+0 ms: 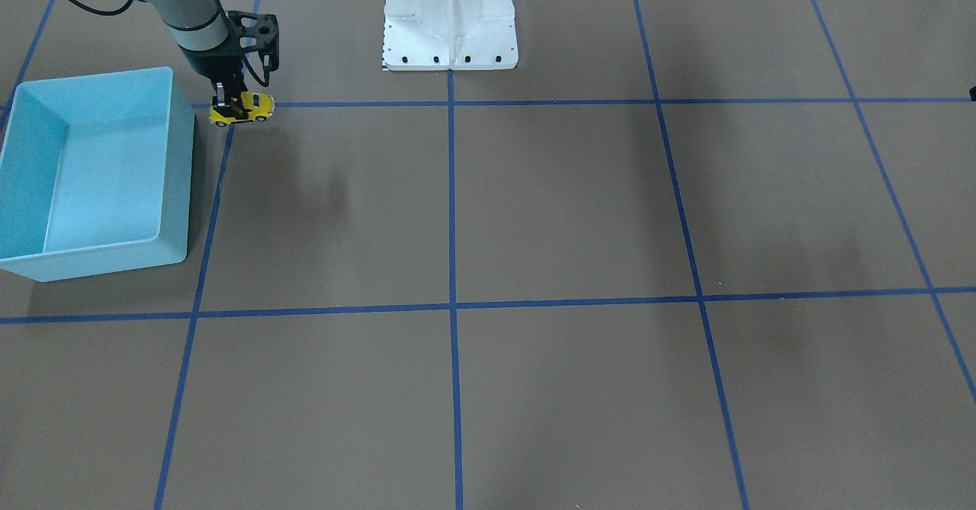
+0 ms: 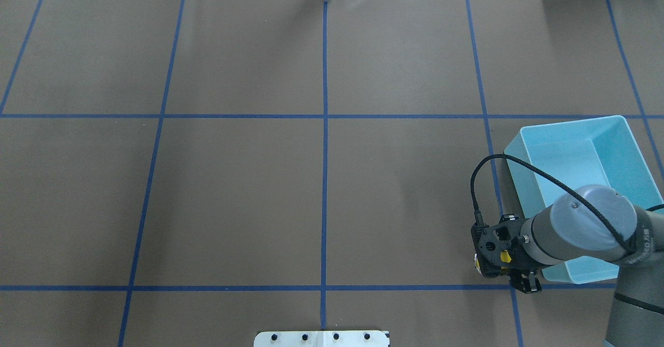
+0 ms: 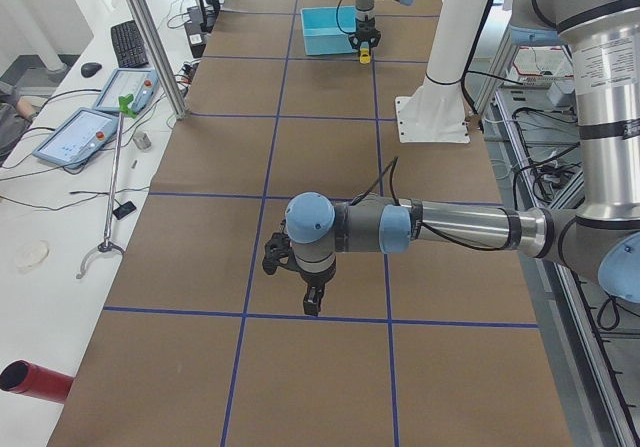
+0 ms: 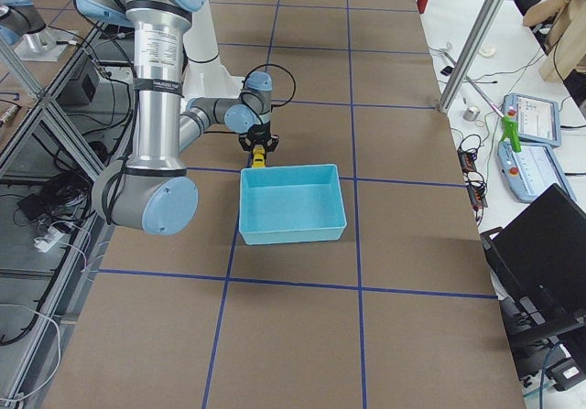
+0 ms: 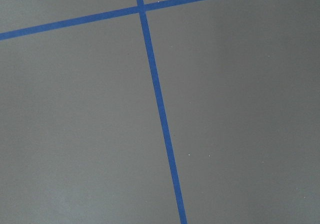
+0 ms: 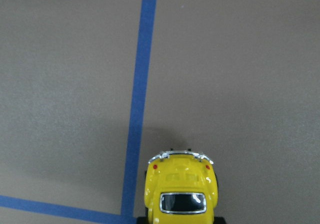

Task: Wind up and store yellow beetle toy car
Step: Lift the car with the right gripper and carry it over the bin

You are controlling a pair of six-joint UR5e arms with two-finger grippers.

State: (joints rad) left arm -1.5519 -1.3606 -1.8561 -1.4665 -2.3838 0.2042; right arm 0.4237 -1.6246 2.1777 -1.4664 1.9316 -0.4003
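My right gripper [image 1: 231, 103] is shut on the yellow beetle toy car [image 1: 255, 106] and holds it just off the corner of the light blue bin [image 1: 179, 152] nearest the robot base. The car looks lifted a little off the table. In the right wrist view the car [image 6: 182, 191] shows roof and dark window at the bottom edge, over a blue tape corner. The overhead view shows only a yellow speck of the car [image 2: 506, 257] under the wrist, beside the bin [image 2: 524, 165]. The bin is empty. My left gripper [image 3: 312, 302] hangs over bare table far from the bin; I cannot tell whether it is open.
The white robot base [image 1: 450, 22] stands at the middle of the table's robot side. Blue tape lines [image 1: 451, 304] divide the brown table into squares. A side bench with tablets [image 3: 80, 132] and a red cylinder [image 3: 30, 379] lies beyond the table's far edge.
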